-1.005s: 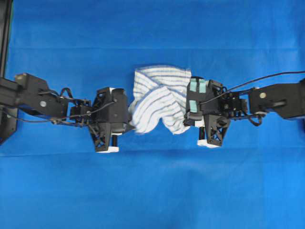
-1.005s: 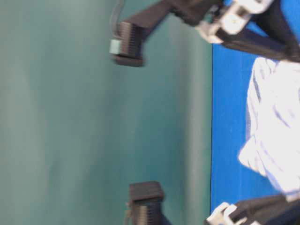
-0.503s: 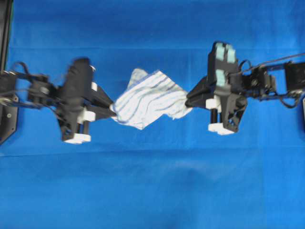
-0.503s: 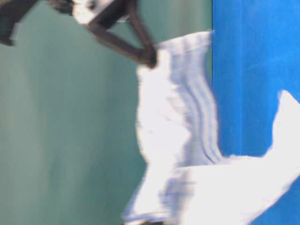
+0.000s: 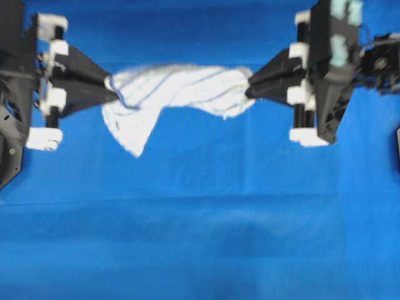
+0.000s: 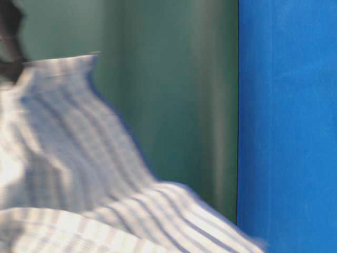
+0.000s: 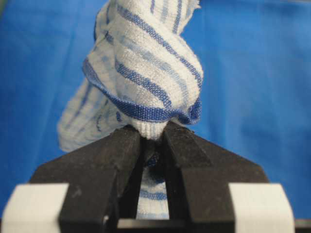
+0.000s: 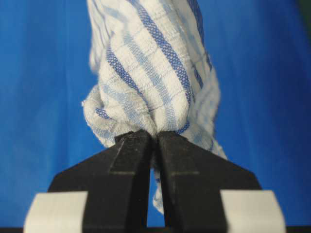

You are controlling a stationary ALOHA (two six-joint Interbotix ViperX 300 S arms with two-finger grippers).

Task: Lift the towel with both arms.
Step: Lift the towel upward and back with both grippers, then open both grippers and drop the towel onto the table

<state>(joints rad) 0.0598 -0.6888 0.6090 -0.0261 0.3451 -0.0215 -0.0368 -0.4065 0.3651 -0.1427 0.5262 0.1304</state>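
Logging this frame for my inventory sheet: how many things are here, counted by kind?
Striped white-and-blue cloth towel: 1
Black pointed robot grippers, each clamped on a towel end, left gripper and right gripper: 2
Plain blue fabric table cover: 1
Total: 4

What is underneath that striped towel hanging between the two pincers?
Only the blue table cover shows below the towel, held by the left pincer and right pincer. The patch directly beneath it is hidden.

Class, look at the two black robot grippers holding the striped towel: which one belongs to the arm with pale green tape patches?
The right gripper, gripping the white, blue-striped towel on the overhead view's right; pale green tape patches mark its arm. The left gripper has none.
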